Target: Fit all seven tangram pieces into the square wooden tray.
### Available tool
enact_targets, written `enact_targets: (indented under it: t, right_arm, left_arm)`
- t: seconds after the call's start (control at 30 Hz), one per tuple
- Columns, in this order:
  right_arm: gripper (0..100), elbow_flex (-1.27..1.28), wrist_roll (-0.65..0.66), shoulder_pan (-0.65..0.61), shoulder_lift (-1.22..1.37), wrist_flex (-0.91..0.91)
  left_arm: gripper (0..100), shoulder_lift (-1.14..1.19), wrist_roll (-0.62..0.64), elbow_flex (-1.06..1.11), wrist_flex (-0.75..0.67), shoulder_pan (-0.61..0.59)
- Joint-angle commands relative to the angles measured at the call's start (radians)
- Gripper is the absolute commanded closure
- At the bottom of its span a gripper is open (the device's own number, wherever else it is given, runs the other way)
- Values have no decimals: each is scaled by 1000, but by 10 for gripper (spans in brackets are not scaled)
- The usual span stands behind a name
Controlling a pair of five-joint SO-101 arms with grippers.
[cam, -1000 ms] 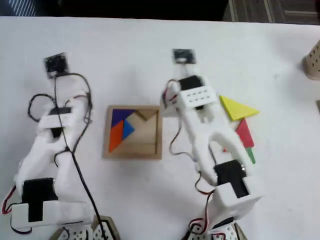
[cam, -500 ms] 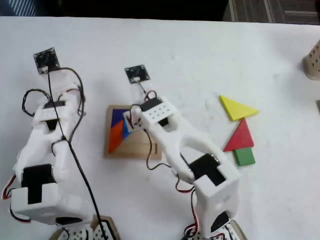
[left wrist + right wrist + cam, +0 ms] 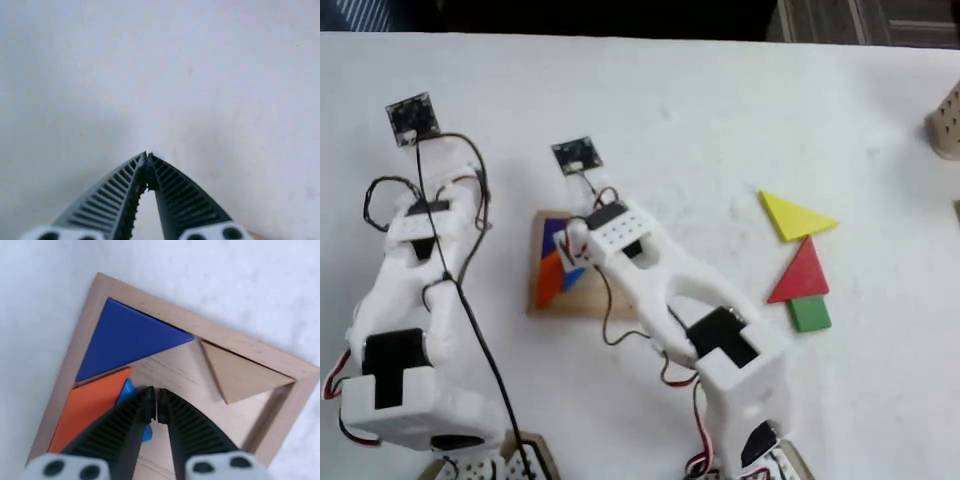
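Observation:
The square wooden tray (image 3: 558,307) lies between the two arms. It holds a dark blue triangle (image 3: 131,342), an orange piece (image 3: 82,412), a small light blue piece (image 3: 127,388) and a plain wooden triangle (image 3: 240,375). My right gripper (image 3: 153,394) hangs shut over the tray's bare floor, right beside the light blue piece, with nothing in it. The right arm (image 3: 650,265) hides much of the tray in the high view. A yellow triangle (image 3: 797,217), a red triangle (image 3: 801,274) and a green square (image 3: 809,313) lie on the table to the right. My left gripper (image 3: 148,157) is shut over bare white table.
The left arm (image 3: 415,270) stands left of the tray, its cable running down past it. A tan perforated object (image 3: 946,125) sits at the far right edge. The table's dark far edge runs along the back.
The right arm swung left, from beside the yellow and red triangles to over the tray. The left arm stretched a little farther away early on, then kept still.

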Motion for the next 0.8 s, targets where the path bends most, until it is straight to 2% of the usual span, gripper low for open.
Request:
enact_targets:
  t: [0.0,0.17,0.3,0.37,0.47,0.63,0.77]
  right_arm:
    - [981,-26,14,25,-125,65]
    - [981,-9,14,125,-344,234]
    - [981,95,14,90,-444,294]
    - [978,170,14,22,-449,280]
    - [980,269,6,-65,-407,168]
    - [980,301,5,-77,-266,-13]
    - [981,206,3,-88,-180,8]
  left_arm:
    - [978,-2,9,-52,5,4]
    - [978,-2,9,-52,5,4]
    - [978,-4,8,-52,6,4]
    - [978,-4,8,-52,6,4]
    - [978,-4,8,-49,6,4]
    - [978,-4,8,-48,8,4]
    - [978,-4,8,-49,8,4]
